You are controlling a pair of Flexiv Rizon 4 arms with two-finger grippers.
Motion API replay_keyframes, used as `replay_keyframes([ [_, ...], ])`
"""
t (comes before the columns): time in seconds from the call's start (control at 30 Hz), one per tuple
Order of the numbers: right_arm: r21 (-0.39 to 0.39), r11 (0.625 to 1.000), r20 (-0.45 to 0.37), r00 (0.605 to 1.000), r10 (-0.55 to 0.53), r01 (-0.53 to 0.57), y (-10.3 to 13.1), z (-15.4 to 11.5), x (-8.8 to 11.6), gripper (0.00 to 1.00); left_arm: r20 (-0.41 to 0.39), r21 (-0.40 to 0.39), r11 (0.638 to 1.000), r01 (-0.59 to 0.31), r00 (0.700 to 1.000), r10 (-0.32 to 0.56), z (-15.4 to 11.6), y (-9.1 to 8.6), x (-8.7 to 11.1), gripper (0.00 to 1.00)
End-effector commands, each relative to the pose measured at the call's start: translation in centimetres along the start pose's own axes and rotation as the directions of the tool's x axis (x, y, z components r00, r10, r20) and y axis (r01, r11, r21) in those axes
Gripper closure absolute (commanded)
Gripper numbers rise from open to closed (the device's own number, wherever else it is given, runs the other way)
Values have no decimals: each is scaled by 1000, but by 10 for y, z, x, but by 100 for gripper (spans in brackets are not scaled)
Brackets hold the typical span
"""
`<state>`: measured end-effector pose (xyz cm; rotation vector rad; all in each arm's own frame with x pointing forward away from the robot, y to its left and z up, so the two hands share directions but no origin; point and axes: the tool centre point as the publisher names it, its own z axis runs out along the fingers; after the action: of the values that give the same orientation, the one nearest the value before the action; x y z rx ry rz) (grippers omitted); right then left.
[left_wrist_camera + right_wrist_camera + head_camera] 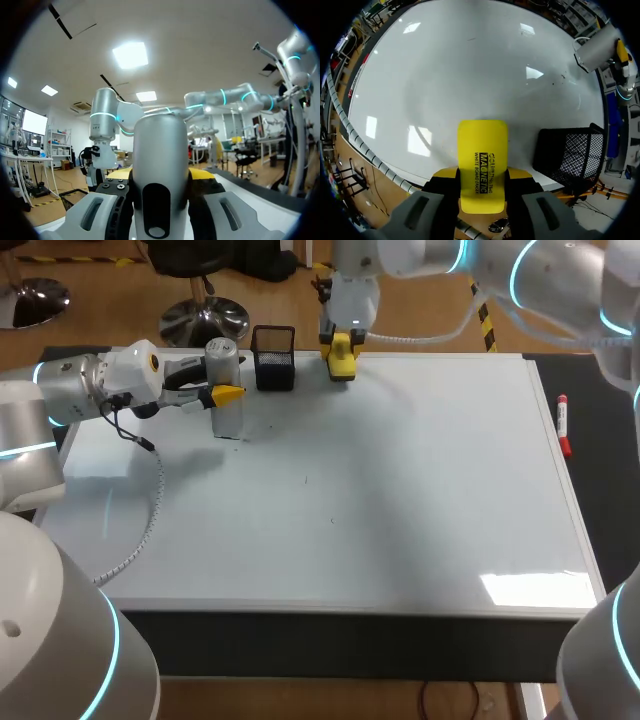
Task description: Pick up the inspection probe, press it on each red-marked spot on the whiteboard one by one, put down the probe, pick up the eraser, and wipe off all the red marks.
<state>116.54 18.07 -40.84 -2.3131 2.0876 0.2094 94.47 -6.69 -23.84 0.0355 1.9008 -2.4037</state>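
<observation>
Fingers of the left gripper (226, 391) are clamping the silver inspection probe (228, 420), upright at the whiteboard's (400, 500) far left, near the black mesh basket (274, 360). Right gripper (340, 345) is pinching the yellow eraser (482, 145) over the board's far edge.

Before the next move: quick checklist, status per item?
1. probe gripped by left gripper: ok, upright.
2. eraser gripped by right gripper: ok.
3. probe put down: not ok, it is in the left gripper.
4. Red marks on whiteboard: ok, none visible, only small dark specks.
5. eraser clear of black mesh basket: ok, beside it, apart.
6. eraser touching whiteboard: cannot tell.
</observation>
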Motion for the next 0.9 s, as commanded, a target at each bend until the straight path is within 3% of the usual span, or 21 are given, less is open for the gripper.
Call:
replay_keyframes([
  [0.03,-63,998,-5,1000,2,-2,-9,7,-3,100,1,0,1000,-2,1000,2,0,-1,1,100],
  [0.9,-67,995,-70,995,75,-80,10,16,0,100,1,0,1000,-2,1000,2,0,-1,1,100],
])
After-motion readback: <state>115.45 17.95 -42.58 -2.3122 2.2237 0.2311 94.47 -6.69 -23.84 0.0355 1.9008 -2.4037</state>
